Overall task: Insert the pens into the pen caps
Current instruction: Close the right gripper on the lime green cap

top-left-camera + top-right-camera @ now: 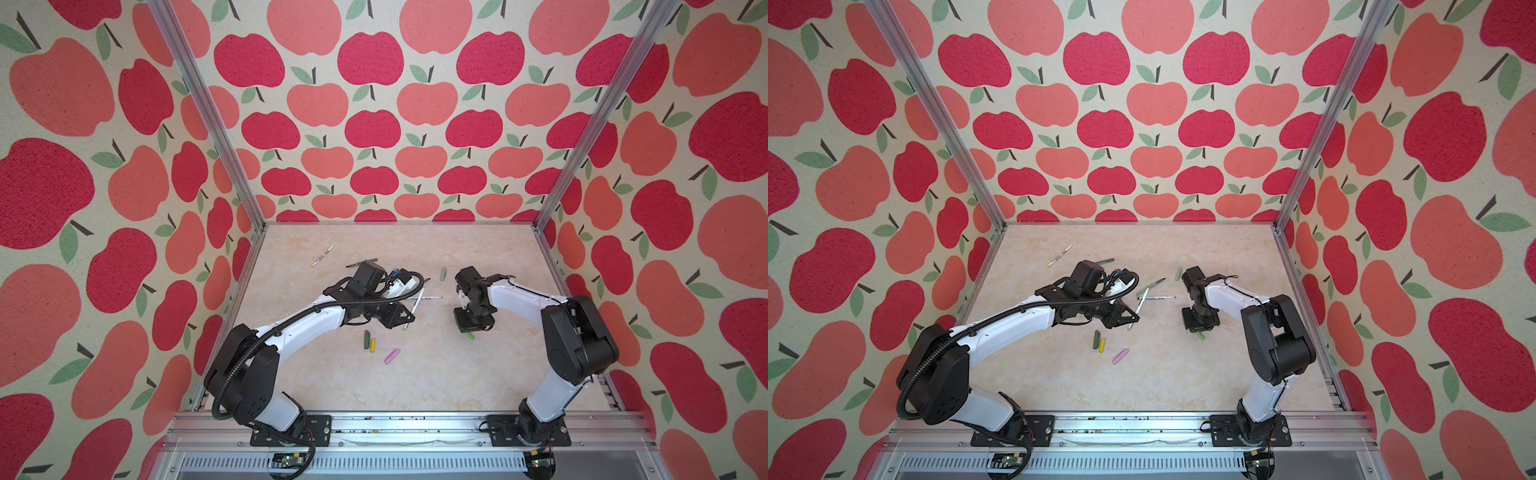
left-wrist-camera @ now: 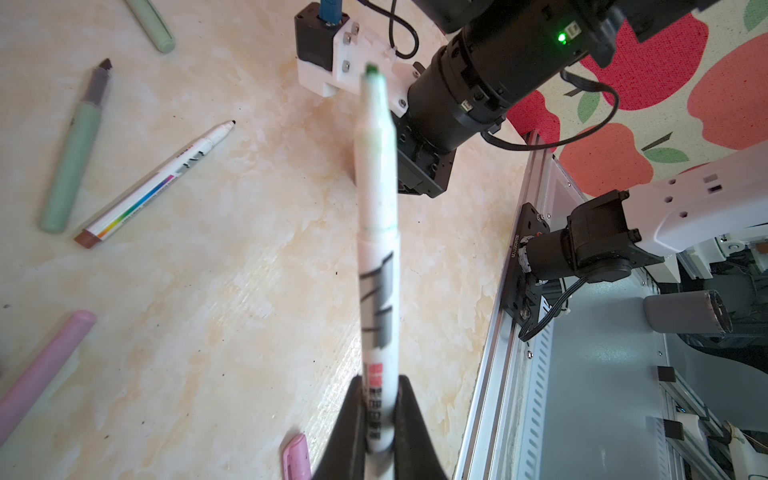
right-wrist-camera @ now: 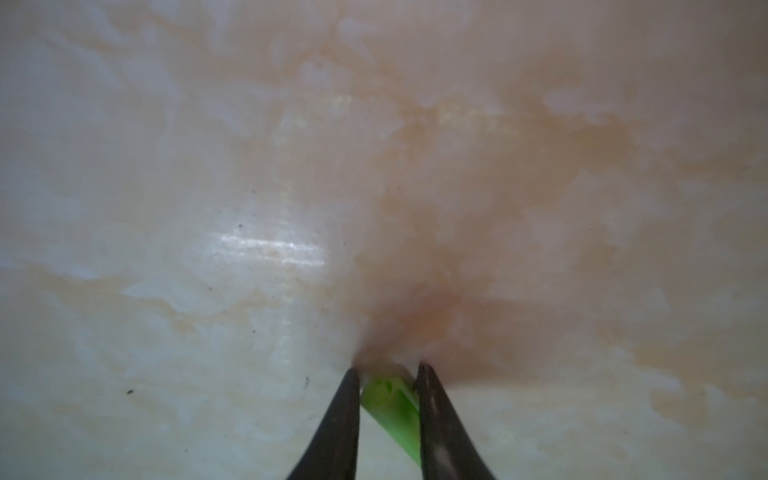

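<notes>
Left wrist view shows the left gripper clamped on the printed end of a white pen. The barrel runs out beyond the fingers to a green tip. The right wrist view shows the right gripper down at the table, its dark fingers pressed against either side of the lime cap, which lies slantwise on the surface. In both top views the two grippers are well apart, with open table between them. A dark green cap and a yellow cap lie side by side, with a pink cap near them, toward the near rail. The surface is pale marbled cream, and apple-print walls close three sides.
</notes>
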You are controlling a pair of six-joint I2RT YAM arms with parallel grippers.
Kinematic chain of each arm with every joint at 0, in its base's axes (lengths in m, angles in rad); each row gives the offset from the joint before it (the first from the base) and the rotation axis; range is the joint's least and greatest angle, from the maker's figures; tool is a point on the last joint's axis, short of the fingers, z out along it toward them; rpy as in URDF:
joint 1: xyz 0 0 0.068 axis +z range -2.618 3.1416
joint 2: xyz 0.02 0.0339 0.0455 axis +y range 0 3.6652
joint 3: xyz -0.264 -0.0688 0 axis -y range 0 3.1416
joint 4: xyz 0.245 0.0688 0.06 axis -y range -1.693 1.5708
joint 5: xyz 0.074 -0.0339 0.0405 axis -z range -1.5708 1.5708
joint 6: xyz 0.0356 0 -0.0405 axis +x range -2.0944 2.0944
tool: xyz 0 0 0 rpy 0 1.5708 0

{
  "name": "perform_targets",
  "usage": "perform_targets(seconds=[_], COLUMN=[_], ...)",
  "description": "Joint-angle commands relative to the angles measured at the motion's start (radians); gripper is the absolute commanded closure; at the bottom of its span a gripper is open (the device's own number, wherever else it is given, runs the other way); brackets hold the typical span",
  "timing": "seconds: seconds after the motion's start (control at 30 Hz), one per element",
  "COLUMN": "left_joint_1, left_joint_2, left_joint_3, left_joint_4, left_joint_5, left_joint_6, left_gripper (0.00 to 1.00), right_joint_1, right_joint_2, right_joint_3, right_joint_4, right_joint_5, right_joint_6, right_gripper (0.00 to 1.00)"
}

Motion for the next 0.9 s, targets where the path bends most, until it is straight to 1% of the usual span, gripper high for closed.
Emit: perform_targets(seconds=[0.0, 0.17, 0.37, 0.63, 0.87], left_joint_1=[-0.006, -0.007, -0.007, -0.007, -0.008], left_joint_2=[0.015, 0.023, 0.031, 0.024, 0.01], left_joint_3=[0.008, 0.015, 0.02, 0.011, 0.003], left_joint_4=[0.012, 0.012, 0.012, 0.016, 0.025], left_joint_5=[0.003, 0.006, 0.007, 0.008, 0.005], left_joint_6=[-0.005, -0.003, 0.002, 0.002, -0.005], left_gripper=[1.0, 1.0, 1.0, 1.0, 1.0], right_joint_1=[0.004, 0.009, 0.02, 0.03, 0.039], right_joint_2=[0.015, 0.006, -0.009, -0.038, -0.02], right_joint_3=[-0.026, -0.027, -0.042, -0.085, -0.088], right_joint_4=[-0.041, -0.065, -0.086, -0.092, -0.073], right_joint_5=[0.01, 0.033, 0.051, 0.064, 0.061], right_joint_6=[0.031, 0.044, 0.052, 0.07, 0.078], right_gripper=[0.73, 0.62, 0.61, 0.67, 0.79])
